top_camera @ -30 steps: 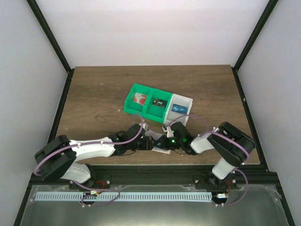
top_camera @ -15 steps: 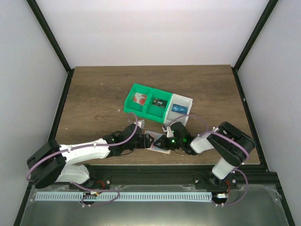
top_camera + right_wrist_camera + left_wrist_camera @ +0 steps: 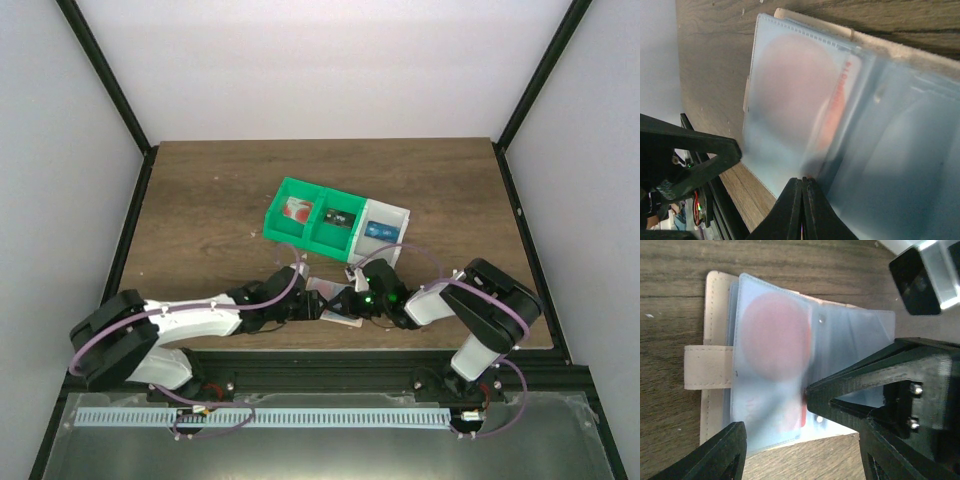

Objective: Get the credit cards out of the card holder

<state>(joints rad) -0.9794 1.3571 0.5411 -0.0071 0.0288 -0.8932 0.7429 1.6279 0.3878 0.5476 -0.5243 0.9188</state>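
Observation:
The card holder (image 3: pixel 322 288) lies open on the table near the front edge, between both grippers. Its pale blue sleeves (image 3: pixel 772 410) and tan strap (image 3: pixel 707 367) fill the left wrist view. A red credit card (image 3: pixel 775 335) shows through the top sleeve (image 3: pixel 790 100), and a thin red edge (image 3: pixel 840 90) sticks out toward the spine. My right gripper (image 3: pixel 802 182) is shut, with its tip (image 3: pixel 810 390) pinched on that red edge. The left gripper (image 3: pixel 800 437) stands open, straddling the holder's near edge, and holds nothing. One of its fingers (image 3: pixel 715 155) shows in the right wrist view.
Two joined green bins (image 3: pixel 275 215) and a white bin (image 3: pixel 400 212) stand just behind the holder, each with a card inside. The table's front edge and the black rail (image 3: pixel 300 355) lie close in front of the grippers.
The left arm's elbow dipped outward and came back, while its open gripper stayed at the holder's left side. The right gripper has not moved.

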